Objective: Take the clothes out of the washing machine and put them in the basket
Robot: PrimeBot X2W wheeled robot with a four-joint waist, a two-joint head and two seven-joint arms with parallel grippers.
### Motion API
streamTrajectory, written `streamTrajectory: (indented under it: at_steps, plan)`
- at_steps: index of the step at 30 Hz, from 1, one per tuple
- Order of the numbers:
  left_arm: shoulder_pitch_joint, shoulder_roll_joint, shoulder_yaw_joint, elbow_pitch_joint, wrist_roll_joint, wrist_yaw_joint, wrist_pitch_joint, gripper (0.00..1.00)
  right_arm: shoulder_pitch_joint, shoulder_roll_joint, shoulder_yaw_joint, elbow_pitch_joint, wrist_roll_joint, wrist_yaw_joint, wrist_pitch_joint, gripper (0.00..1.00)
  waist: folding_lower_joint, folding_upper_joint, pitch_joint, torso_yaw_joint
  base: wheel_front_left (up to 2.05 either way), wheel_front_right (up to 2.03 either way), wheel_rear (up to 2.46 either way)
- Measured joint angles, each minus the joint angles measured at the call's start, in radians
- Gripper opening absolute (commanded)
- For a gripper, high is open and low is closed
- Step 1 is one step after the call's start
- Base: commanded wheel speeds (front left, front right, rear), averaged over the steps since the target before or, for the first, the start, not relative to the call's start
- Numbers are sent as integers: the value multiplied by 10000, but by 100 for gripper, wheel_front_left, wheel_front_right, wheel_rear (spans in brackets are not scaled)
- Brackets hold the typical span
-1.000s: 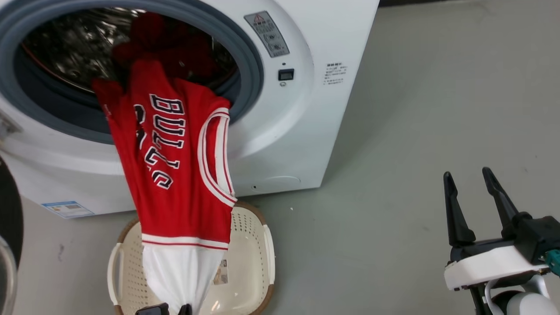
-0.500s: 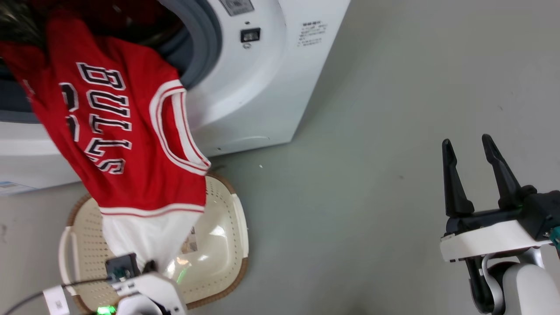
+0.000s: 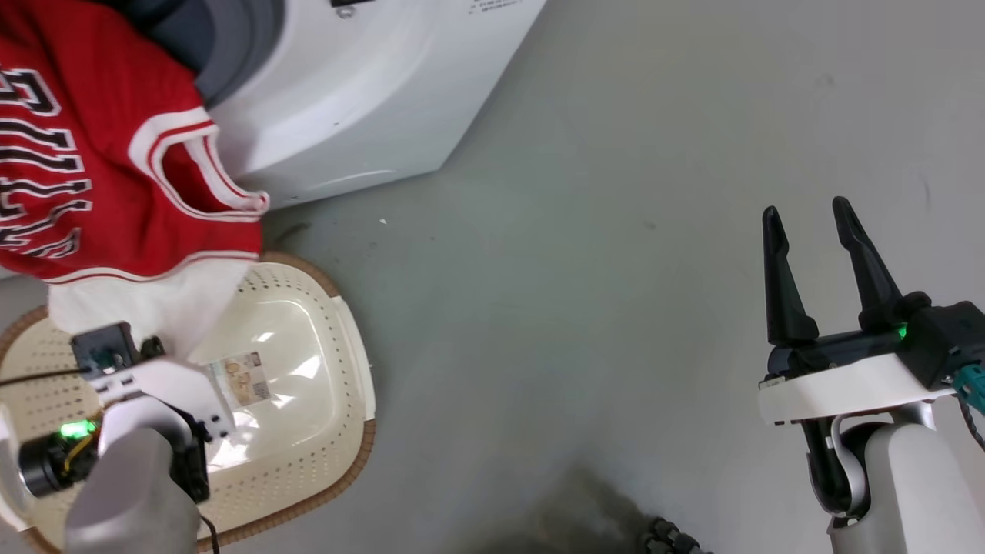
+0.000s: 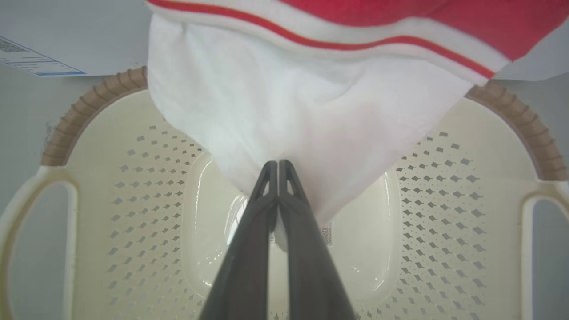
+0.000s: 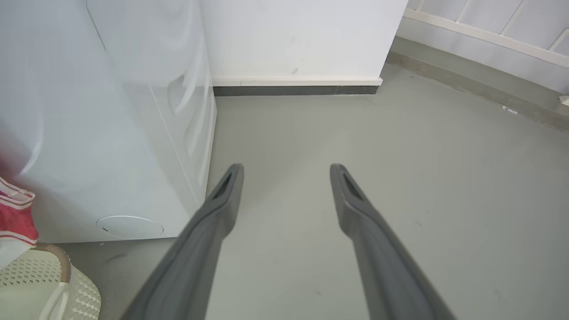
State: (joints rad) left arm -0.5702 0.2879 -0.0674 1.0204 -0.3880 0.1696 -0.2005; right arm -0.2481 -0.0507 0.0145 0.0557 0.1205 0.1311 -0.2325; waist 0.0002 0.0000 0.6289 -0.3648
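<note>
swung down-right, the head camera has the jersey hanging from the washing machine over the basket. left wrist: left gripper pinches its white hem; pull steadily till it slips free. right wrist: right gripper spread, empty.

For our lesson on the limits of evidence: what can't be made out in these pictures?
1. Drum of the washing machine: head view, cut off by the top edge and covered by the jersey; clothes left inside unknown.
2. Jersey lettering: head view, cut by the left edge.
3. Print on the basket label: head view, too small.
</note>
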Motion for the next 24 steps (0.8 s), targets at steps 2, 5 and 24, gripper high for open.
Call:
streamTrajectory:
  at_steps: [2,5,24]
  plan:
    - [-327,144,27,205,6,-17,-56,0,-64,0,25,102,4,0,-52,100,0,0,183,-113,0,0,0]
    - [-675,328,33,535,-15,-23,-73,0,-189,2,107,276,33,0,-140,100,0,0,359,-248,0,0,0]
    - [268,-416,123,1367,-428,-698,-596,100,371,4,-94,665,-353,2,-209,100,-2,0,-1591,53,0,0,0]
